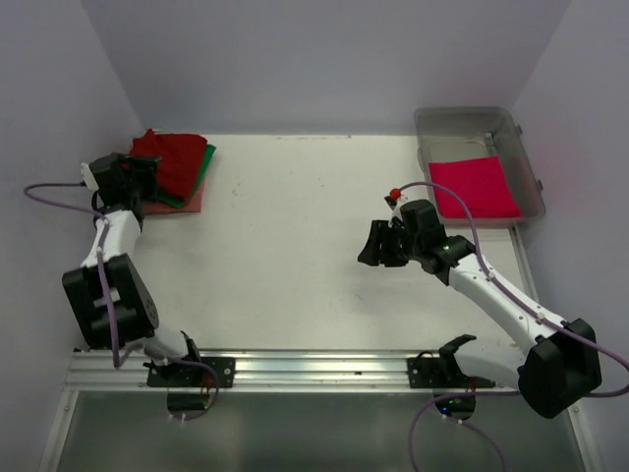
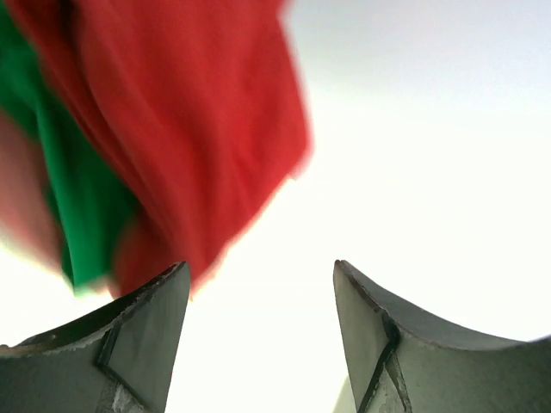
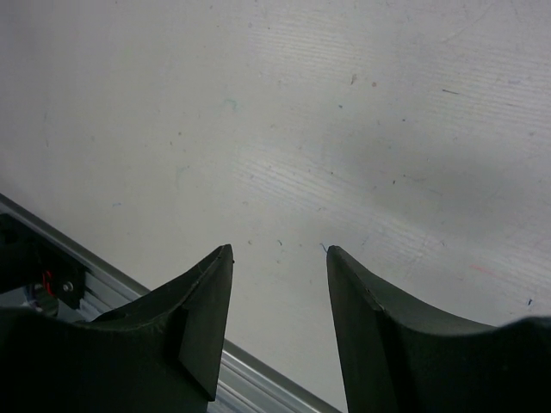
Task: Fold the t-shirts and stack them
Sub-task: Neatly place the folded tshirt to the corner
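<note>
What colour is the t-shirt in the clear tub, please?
The t-shirt is bright pinkish-red; top external view.

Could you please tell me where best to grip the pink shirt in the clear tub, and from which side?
Probably its near left corner, coming down from above: the pink shirt lies flat inside the tub, whose walls block a sideways approach, and that corner is nearest the right gripper.

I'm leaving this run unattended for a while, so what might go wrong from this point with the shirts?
1. The left gripper is opening right at the dark red shirt, which lies rumpled over the green shirt; a careless pull-back may snag it and spoil the fold.
2. The bright pink shirt lies inside the clear tub; the right gripper, open and empty, may bump the tub wall reaching in.
</note>
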`<state>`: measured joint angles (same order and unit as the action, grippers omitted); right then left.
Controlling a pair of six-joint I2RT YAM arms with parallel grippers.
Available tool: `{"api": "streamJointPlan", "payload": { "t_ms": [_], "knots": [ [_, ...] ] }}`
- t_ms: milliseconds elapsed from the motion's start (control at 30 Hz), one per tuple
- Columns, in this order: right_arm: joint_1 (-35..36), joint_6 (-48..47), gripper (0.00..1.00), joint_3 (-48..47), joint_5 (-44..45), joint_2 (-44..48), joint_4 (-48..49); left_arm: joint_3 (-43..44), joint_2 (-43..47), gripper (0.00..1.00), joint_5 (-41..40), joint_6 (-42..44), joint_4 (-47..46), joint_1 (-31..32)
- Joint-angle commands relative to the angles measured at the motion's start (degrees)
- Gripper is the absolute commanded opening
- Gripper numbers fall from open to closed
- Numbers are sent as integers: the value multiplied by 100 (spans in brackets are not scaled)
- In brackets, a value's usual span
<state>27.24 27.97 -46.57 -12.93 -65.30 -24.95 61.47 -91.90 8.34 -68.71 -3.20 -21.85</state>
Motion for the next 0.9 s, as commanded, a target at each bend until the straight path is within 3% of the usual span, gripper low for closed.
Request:
{"api": "streamJointPlan", "payload": {
  "t_ms": [0,100,233,333,367,400,433,467,533,567,600,667,700,733,767,800,867],
  "knots": [
    [-9,-134,52,-115,-60,-141,271,-880,1391,71,97,-362,628,58],
    [-17,-160,52,-107,-105,-246,306,-1619,2490,72,142,-389,645,75],
    [-17,-134,52,-11,-157,-282,420,-1823,3536,75,-244,-284,576,84],
    [-17,-63,52,77,-219,-291,561,-1630,3268,74,-368,-3,14,84],
    [-17,-28,52,95,-236,-264,605,-1403,3066,71,-290,146,-127,84],
    [-17,-19,52,147,-245,-229,666,-1279,2820,53,-89,452,-502,84],
    [-17,-19,52,174,-219,-194,693,-1174,2278,38,662,620,-776,84],
    [-9,-19,52,200,-149,-150,693,-903,2012,30,1061,726,-909,84],
    [-17,-19,52,218,122,25,641,-821,1398,27,2226,946,-1916,206],
    [-9,-19,53,209,568,95,614,-804,1316,28,2381,1025,-2086,555],
    [-17,-19,55,122,807,201,484,-812,1271,41,2470,1348,-2366,785],
    [-17,-54,64,-27,1274,272,325,-900,1402,54,2524,1789,-2379,1512],
    [-17,-63,70,-228,1858,281,150,-978,1516,71,2497,2200,-2369,1778],
    [-17,-63,74,-361,2134,272,35,-1153,1761,79,2436,2360,-2334,2233],
    [-17,-63,78,-501,2424,237,-79,-1268,1893,83,2392,2466,-2282,2472],
    [-26,-28,87,-781,3088,185,-280,-1409,2043,91,2400,2624,-2412,2657],
    [-26,-11,91,-1116,3698,-52,-492,-1726,2482,100,2401,2862,-2265,3132]
  ]
}}
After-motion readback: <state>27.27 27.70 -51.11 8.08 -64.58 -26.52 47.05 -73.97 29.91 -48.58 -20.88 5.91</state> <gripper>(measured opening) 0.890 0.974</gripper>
